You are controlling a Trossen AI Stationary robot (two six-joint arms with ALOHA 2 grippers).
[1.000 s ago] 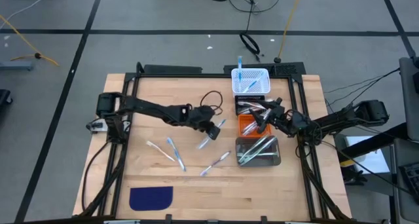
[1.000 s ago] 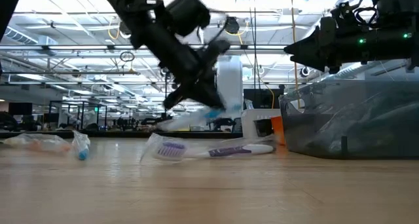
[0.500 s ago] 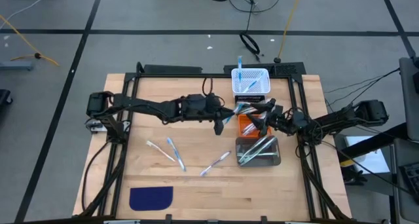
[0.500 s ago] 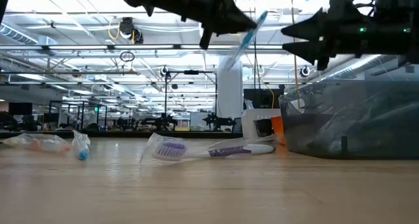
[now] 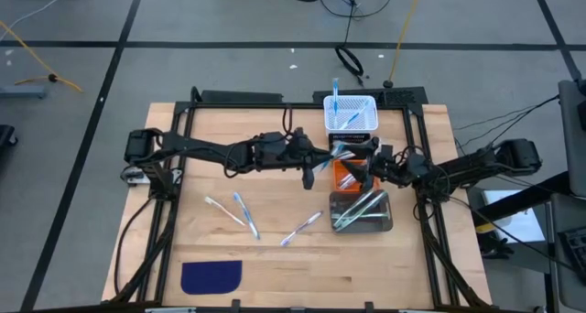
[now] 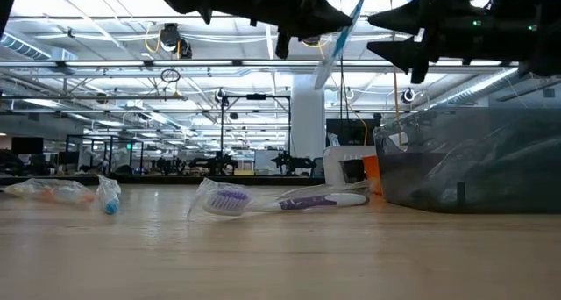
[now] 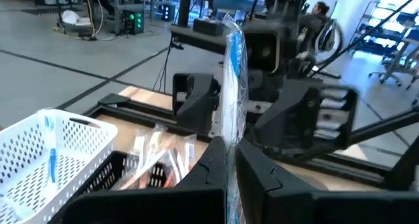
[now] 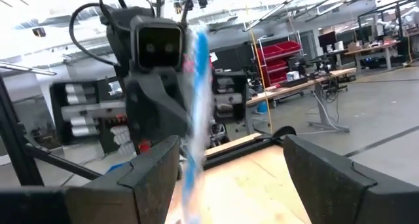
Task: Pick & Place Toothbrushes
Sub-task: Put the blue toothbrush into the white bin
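My left gripper (image 5: 316,164) is shut on a clear-wrapped toothbrush with blue accents (image 5: 332,154), carried in the air beside the bins; it also shows in the low view (image 6: 338,39) and the left wrist view (image 7: 232,73). My right gripper (image 5: 359,169) is open and faces it from the right. In the right wrist view the toothbrush (image 8: 197,80) stands between the right fingers (image 8: 150,175) without touching them. Three more toothbrushes (image 5: 245,212) lie flat on the table, one purple-tipped (image 6: 280,200). My left gripper pinches the wrapped toothbrush between its two fingers, low on the part that shows (image 7: 230,140). The fingers come level from the table's left and lie across it. The toothbrush is lifted clear and stands steeply tilted above the fingers (image 6: 338,39).
A white basket (image 5: 369,121) with blue toothbrushes sits at the far edge. Toward the near edge follow a black bin (image 5: 335,147), an orange bin (image 5: 342,178) and a clear bin (image 5: 385,220) holding green ones. A dark blue cloth patch (image 5: 211,276) lies near left.
My left gripper rose from the middle of the table and travelled toward the right and far side, carrying the toothbrush clear of the table up to the bins. The toothbrush tipped from lying low to steeply upright. My right gripper shifted slightly left toward it.
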